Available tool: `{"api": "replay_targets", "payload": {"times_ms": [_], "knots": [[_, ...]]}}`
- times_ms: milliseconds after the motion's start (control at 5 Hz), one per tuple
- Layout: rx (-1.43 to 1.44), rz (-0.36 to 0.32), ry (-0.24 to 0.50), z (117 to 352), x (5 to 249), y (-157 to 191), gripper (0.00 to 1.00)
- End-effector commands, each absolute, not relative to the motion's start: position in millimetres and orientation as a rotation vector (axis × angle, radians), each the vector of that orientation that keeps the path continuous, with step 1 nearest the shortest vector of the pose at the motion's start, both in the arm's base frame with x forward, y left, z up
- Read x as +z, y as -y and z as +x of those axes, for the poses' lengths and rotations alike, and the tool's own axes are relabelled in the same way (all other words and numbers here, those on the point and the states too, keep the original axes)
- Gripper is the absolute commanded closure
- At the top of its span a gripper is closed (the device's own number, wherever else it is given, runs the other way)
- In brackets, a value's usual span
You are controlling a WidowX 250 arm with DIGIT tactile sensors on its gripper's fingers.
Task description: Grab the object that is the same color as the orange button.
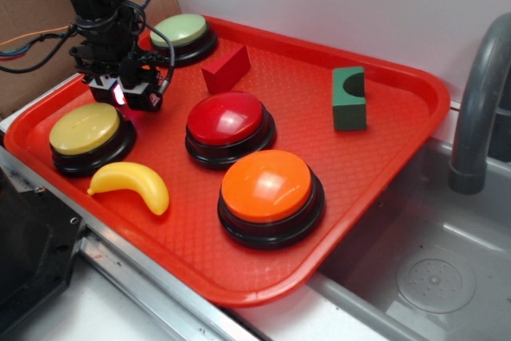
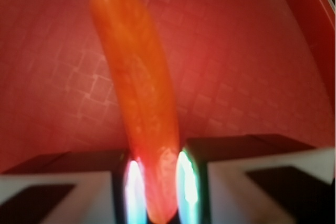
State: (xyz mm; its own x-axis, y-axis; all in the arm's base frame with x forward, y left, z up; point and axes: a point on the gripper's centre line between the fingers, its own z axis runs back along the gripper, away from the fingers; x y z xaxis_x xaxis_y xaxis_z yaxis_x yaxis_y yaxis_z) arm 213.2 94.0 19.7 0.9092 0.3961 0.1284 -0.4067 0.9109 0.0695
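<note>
Exterior view. My tool [image 1: 126, 95] hangs low over the far left part of the red tray [image 1: 399, 157], between the yellow-topped button [image 1: 85, 128] near the left edge and the pale green-topped button [image 1: 180, 31] at the far edge. The orange button [image 1: 268, 185] sits near the tray's near edge, well apart from my tool, with the red-topped button [image 1: 227, 118] just behind it. A yellow banana [image 1: 132, 184] lies near the near-left edge, a red block [image 1: 226, 69] and a green block [image 1: 349, 98] farther back. From here the orange wedge itself is hidden under my tool, and I cannot tell the jaw gap.

Wrist view. The orange wedge [image 2: 137, 95] fills the middle of the frame, lying on the tray floor. Its long axis runs straight away from the tool, slightly bowed, and its near end sits between my two fingers [image 2: 191, 179]. The jaws stand narrow, each pad touching or nearly touching a flank of the wedge, squeezing across its short axis. I judge the grip made or almost made; the wedge does not appear lifted, though blur leaves this uncertain. Only the tip is caught, so it may pivot.
</note>
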Motion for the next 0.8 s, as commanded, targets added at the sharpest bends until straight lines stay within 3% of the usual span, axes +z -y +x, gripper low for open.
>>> {"api": "replay_targets", "payload": {"times_ms": [0, 200, 400, 600], "knots": [[0.189, 0.109, 0.174, 215, 56, -63, 1.0], [0.128, 0.07, 0.124, 212, 92, -31, 1.0], [0.002, 0.022, -0.009, 196, 143, -2, 1.0], [-0.094, 0.01, 0.028, 189, 193, 14, 1.0]]}}
